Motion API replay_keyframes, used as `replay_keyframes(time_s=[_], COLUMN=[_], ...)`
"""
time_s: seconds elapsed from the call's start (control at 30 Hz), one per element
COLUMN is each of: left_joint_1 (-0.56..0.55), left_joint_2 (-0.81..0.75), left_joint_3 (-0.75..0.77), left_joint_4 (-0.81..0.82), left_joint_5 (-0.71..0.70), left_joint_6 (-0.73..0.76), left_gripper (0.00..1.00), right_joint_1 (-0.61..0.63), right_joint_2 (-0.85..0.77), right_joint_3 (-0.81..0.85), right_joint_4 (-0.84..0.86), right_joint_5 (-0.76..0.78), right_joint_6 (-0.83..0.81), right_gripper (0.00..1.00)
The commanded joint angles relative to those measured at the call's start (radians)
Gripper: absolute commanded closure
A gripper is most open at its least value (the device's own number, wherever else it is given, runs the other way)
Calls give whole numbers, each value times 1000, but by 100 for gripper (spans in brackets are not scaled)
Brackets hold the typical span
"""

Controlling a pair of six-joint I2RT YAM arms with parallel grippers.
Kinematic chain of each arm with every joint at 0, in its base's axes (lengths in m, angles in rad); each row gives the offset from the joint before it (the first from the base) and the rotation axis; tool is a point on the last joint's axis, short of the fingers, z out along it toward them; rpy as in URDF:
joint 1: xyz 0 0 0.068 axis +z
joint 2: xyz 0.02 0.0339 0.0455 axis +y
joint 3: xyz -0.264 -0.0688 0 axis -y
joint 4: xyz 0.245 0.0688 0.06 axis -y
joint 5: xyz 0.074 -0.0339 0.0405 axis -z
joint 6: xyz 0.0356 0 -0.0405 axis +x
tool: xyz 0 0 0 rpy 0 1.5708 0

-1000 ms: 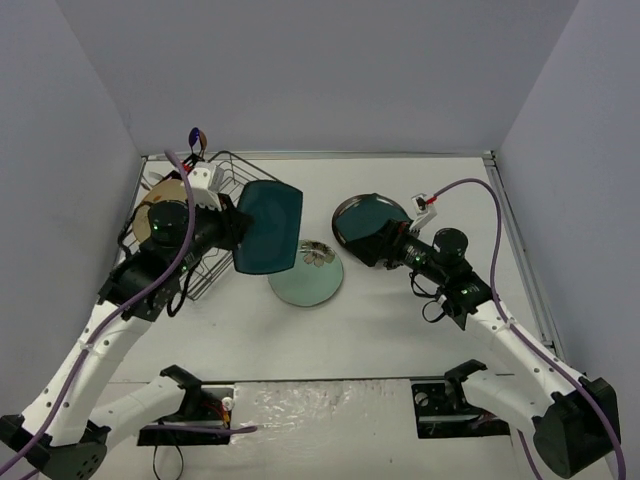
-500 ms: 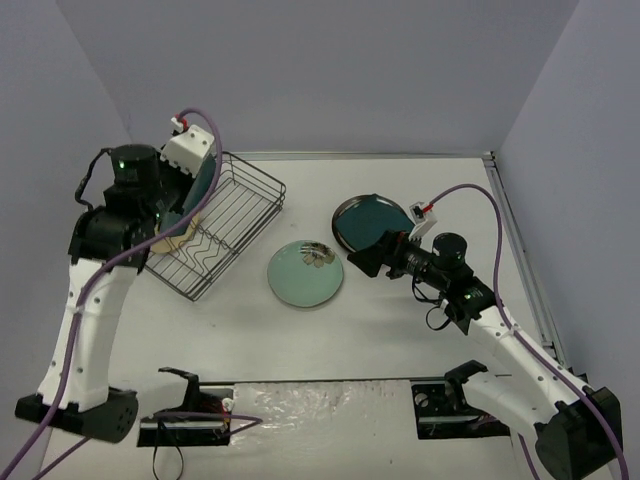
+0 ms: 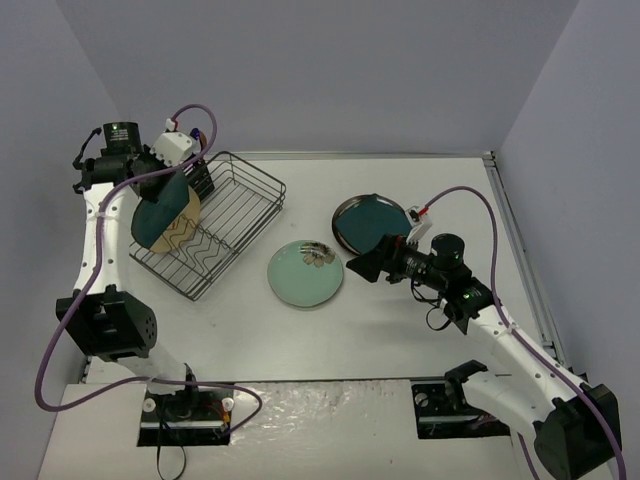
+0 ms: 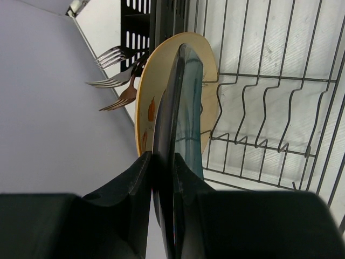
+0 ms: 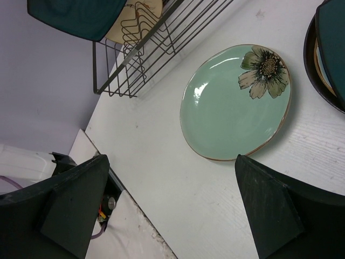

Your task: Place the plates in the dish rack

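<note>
Showing forks beyond the left claw's teal plate — wrist view alone.

Green flower plate flat on the desk, dish rack at 11 o'clock with a teal plate over it, dark-rimmed plate at 2, hand spread wide.
</note>
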Motion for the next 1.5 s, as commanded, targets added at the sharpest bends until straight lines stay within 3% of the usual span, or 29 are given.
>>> replay_keyframes(time_s=[0.0, 0.87, 1.17, 1.33, 1.47], left_joint_1=[25, 52, 52, 52, 53], left_joint_2=[-10, 99, 112, 107, 102], left_joint_3=[112, 49, -30, -54, -57], left_joint_4=[127, 164, 200, 214, 232], left_joint_5=[106, 184, 193, 170, 152], left_joint_6=[53, 78, 20, 11, 1], left_gripper=[100, 100, 100, 92, 73], right_joint_1=[-4, -7, -7, -7, -7], right_joint_2=[-4, 17, 12, 8, 4], right_joint_3=[-1, -16, -22, -24, -13], right_joint_4=[57, 82, 78, 72, 48], right_joint_5=[-30, -26, -14, -1, 14], right_joint_6=[4, 9, 12, 6, -5], right_gripper=[0, 0, 0, 0, 0])
